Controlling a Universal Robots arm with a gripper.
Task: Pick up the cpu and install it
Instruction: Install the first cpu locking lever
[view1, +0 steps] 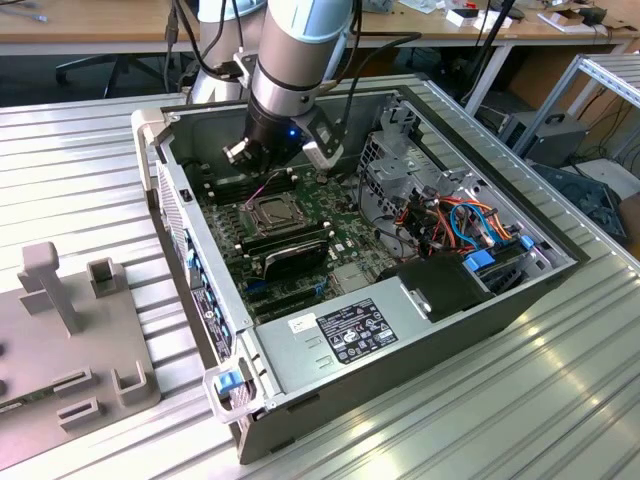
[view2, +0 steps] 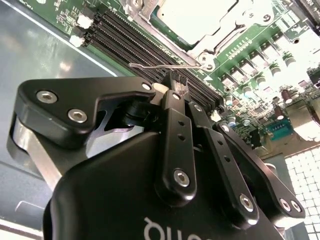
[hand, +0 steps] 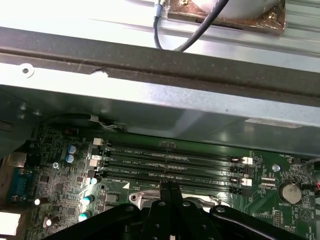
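The cpu (view2: 197, 17) shows a pale silvery square face and lies in the socket (view1: 272, 210) on the green motherboard (view1: 345, 235), with the socket's metal frame around its edges. My gripper (view2: 175, 82) hangs just beyond the socket, over the black memory slots (hand: 170, 160). Its fingers are pressed together with nothing between them, as both wrist views show. The socket's thin wire lever (view2: 155, 65) runs right past the fingertips (hand: 167, 189). In the exterior view the gripper (view1: 263, 177) stands low inside the open computer case, at the far edge of the socket.
The case walls (view1: 190, 250) ring the board. A long black card (view1: 290, 250) lies beside the socket, a power supply (view1: 350, 335) sits at the near end, and coloured cables (view1: 455, 220) fill the exterior view's right. A grey fixture (view1: 60, 330) stands on the ribbed table.
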